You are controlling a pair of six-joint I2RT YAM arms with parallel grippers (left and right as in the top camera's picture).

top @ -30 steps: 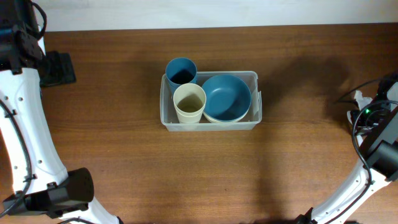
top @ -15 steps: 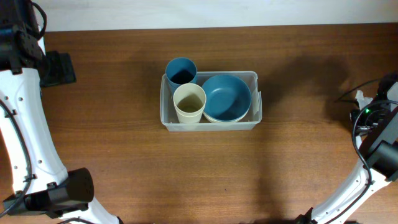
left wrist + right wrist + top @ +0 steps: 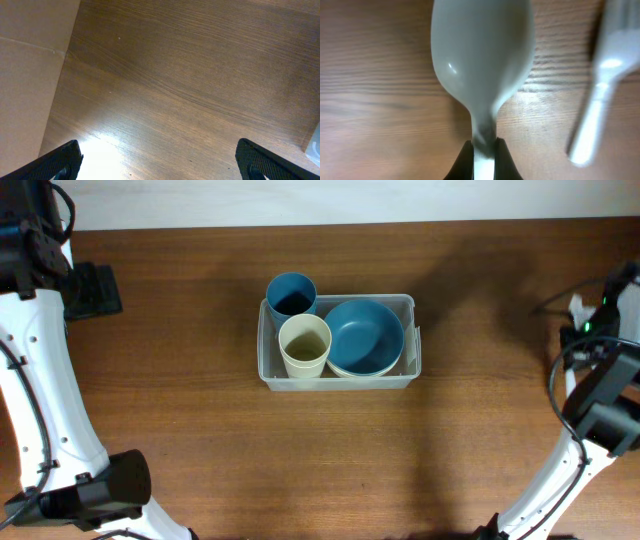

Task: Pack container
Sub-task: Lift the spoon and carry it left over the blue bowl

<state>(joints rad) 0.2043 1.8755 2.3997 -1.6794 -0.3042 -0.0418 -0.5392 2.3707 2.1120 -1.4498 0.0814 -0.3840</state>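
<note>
Well left of R gripper [image 3: 483, 152] pinching spoon [image 3: 482, 65], container [image 3: 340, 384] sits mid-table.

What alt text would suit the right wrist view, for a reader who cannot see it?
A pale spoon fills the view, bowl at the top, its handle pinched between the right arm's shut jaws at the bottom. A blurred utensil, perhaps a fork, lies beside it on the wooden table.

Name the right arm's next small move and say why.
Probably lift the spoon straight up from the table. The right gripper is shut on its handle, a fork lies right beside it, and the container stands far off at mid-table, so the spoon likely needs clearance before travelling.
</note>
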